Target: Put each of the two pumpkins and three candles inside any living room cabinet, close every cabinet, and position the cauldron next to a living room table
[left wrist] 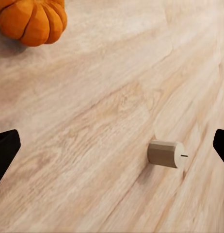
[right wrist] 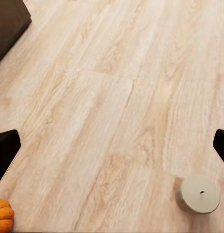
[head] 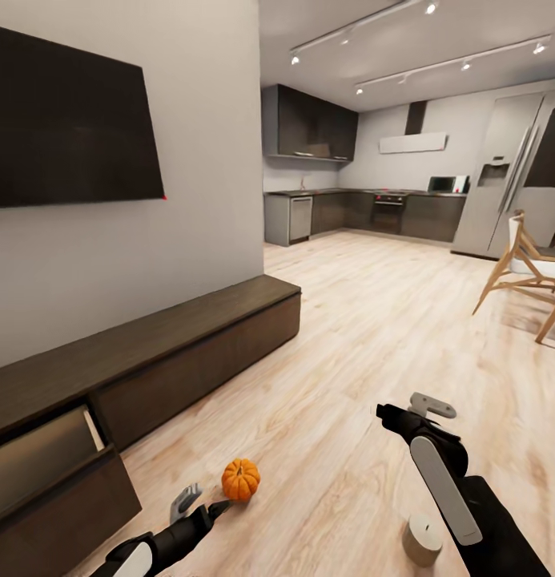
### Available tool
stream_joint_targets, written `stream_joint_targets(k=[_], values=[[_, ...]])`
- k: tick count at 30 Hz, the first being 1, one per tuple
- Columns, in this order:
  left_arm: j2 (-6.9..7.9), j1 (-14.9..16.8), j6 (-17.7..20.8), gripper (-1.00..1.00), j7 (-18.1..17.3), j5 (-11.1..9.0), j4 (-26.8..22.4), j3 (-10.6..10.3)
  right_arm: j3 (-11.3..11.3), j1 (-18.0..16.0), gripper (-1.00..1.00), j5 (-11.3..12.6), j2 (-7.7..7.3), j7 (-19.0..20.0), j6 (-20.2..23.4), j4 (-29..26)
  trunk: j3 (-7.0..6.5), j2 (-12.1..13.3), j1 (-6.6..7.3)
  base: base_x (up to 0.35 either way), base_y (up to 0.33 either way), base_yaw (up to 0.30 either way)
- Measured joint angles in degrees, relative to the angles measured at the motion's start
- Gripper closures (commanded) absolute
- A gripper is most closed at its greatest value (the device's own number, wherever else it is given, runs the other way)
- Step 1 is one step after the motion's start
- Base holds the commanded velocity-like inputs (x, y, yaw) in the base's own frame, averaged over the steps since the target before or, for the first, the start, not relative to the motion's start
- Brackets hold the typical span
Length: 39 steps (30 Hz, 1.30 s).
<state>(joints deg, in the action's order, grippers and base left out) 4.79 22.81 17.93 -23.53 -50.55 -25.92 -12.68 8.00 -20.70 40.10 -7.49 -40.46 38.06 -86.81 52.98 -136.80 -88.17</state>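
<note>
- A small ribbed orange pumpkin (head: 241, 479) with a short dark stem sits on the pale wood-plank floor (head: 365, 336), just in front of the long, low dark-brown wooden cabinet (head: 181, 353) that runs along the grey wall.
- The cabinet's nearest drawer (head: 45, 465) stands pulled out at the lower left of the head view, its brown inside showing.
- A short beige-tan cylindrical candle (head: 422, 540) with a tiny wick stands upright on the floor, well apart from the pumpkin, beside the right arm.
- The left gripper (head: 199, 502) hangs low just beside the pumpkin, not touching it; in the left wrist view its dark fingertips (left wrist: 5, 150) sit wide apart, with nothing between them.
- The right gripper (head: 405, 413) is raised above the floor, beyond the candle; its fingertips (right wrist: 5, 153) are likewise spread and empty.
- A flat black screen (head: 69, 120) hangs on the wall above the cabinet.
- Farther off are dark-grey kitchen cupboards (head: 317, 124), what looks like a steel fridge (head: 509, 176), and a light wooden chair (head: 525, 264).
</note>
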Motion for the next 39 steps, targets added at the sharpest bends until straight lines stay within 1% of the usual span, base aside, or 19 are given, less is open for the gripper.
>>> stream_joint_targets(k=[5, 10, 14, 16, 17, 19, 22, 26, 31, 39], values=[[-0.03, 0.0, 0.0, -1.00, 0.0, 0.0, 0.0, 0.0, 0.1, 0.0, -1.00, 0.0, 0.00, 0.0, 0.0, 0.0, -0.26, 0.0, 0.01, 0.036, 0.015, 0.254], [-0.09, 0.0, 0.0, -1.00, 0.0, 0.1, 0.0, -0.1, 0.2, 0.0, -1.00, 0.0, 0.00, 0.0, 0.0, 0.0, -0.52, 0.0, 0.02, 0.202, 0.068, 0.255], [-0.05, 0.0, 0.0, -1.00, 0.0, 0.1, 0.0, 0.0, 1.1, 0.0, -1.00, 0.0, -0.10, 0.0, 0.0, -0.1, -0.72, 0.0, 0.00, 0.050, 0.010, 0.255], [-0.07, 0.0, 0.0, -1.00, 0.0, 0.1, 0.0, 0.0, 1.8, 0.0, -1.00, 0.0, -0.14, -0.1, 0.0, -0.2, -0.82, 0.0, 0.00, 0.065, 0.018, 0.258], [-0.08, 0.0, 0.0, -1.00, 0.0, 0.1, 0.0, 0.0, 2.8, 0.0, -1.00, -0.1, -0.16, -0.1, -0.1, -0.2, -0.88, 0.0, 0.01, 0.169, 0.064, 0.260], [-0.11, 0.0, 0.0, -1.00, 0.0, 0.1, 0.0, -0.1, 4.0, 0.0, -1.00, -0.1, -0.07, -0.1, -0.1, -0.1, -0.98, 0.0, 0.02, 0.232, 0.067, 0.261], [-0.14, 0.0, 0.0, -1.00, 0.0, 0.1, 0.0, -0.1, 4.7, 0.0, -1.00, -0.1, -0.06, -0.1, -0.1, -0.1, -1.12, 0.0, 0.03, 0.234, -0.032, 0.264], [-0.16, 0.0, 0.0, -1.00, 0.0, 0.1, 0.0, -0.1, 4.8, 0.0, -1.00, -0.1, -0.14, -0.1, -0.1, -0.2, -1.31, 0.0, 0.00, 0.068, -0.064, 0.268], [-0.15, 0.0, 0.0, -1.00, 0.0, 0.1, 0.0, -0.1, 4.8, 0.0, -1.00, -0.1, -0.15, -0.1, -0.1, -0.2, -1.53, 0.0, 0.00, 0.007, -0.179, 0.269], [-0.12, 0.0, 0.0, -1.00, 0.0, 0.1, 0.0, -0.1, 4.6, 0.0, -1.00, -0.1, -0.26, 0.0, -0.2, -0.2, -1.70, 0.0, 0.00, 0.001, -0.023, 0.183]])
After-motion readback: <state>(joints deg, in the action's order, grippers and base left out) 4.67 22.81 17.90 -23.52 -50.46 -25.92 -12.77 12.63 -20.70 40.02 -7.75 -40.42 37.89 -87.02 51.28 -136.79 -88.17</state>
